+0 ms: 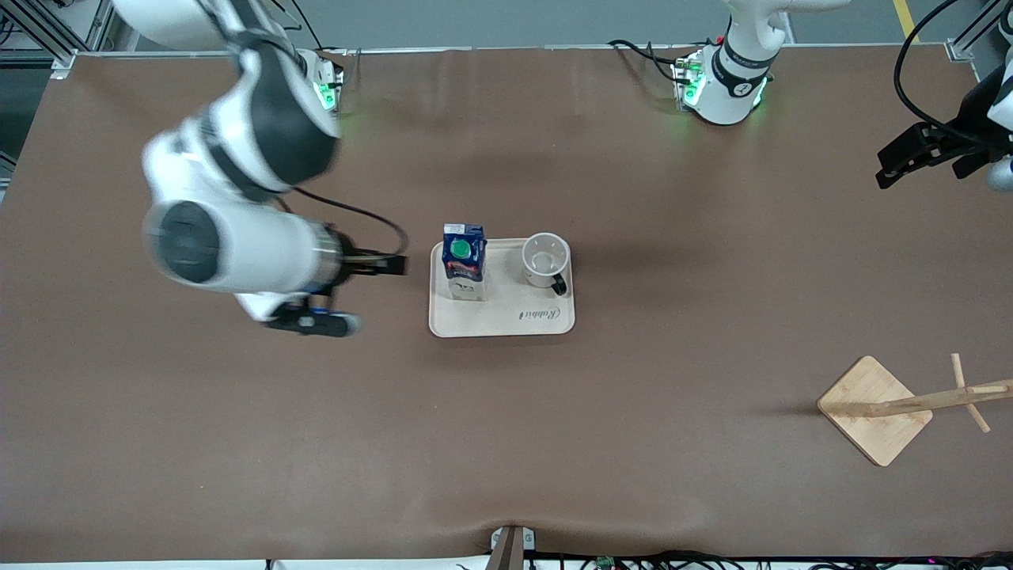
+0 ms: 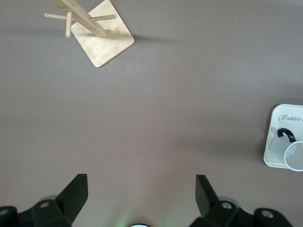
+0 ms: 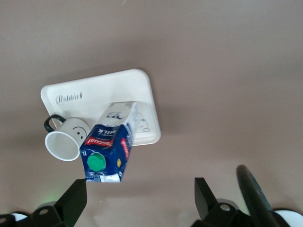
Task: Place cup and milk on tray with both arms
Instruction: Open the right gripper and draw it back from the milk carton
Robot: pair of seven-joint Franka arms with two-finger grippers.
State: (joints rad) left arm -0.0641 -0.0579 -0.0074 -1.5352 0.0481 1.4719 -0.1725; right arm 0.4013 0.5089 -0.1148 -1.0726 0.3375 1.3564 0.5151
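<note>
The cream tray [image 1: 502, 321] lies mid-table. On it the dark-blue milk [image 1: 464, 261] stands upright at the end toward the right arm. The white cup [image 1: 544, 260] stands upright beside it, toward the left arm's end. My right gripper [image 1: 396, 264] is open and empty over the bare table just off the tray's milk end. Its wrist view shows the open gripper [image 3: 141, 184], the milk [image 3: 111, 146], the cup [image 3: 66, 139] and the tray [image 3: 118, 87]. My left gripper [image 1: 886, 166] is open and empty [image 2: 141, 182] over the table's left-arm end. Its view shows the tray's edge [image 2: 277, 142] and the cup [image 2: 294, 155].
A bamboo stand with a square base [image 1: 874, 408] and pegs stands near the front camera at the left arm's end, also in the left wrist view [image 2: 106, 40]. A black cable [image 3: 255, 194] hangs by the right gripper. Brown tabletop surrounds the tray.
</note>
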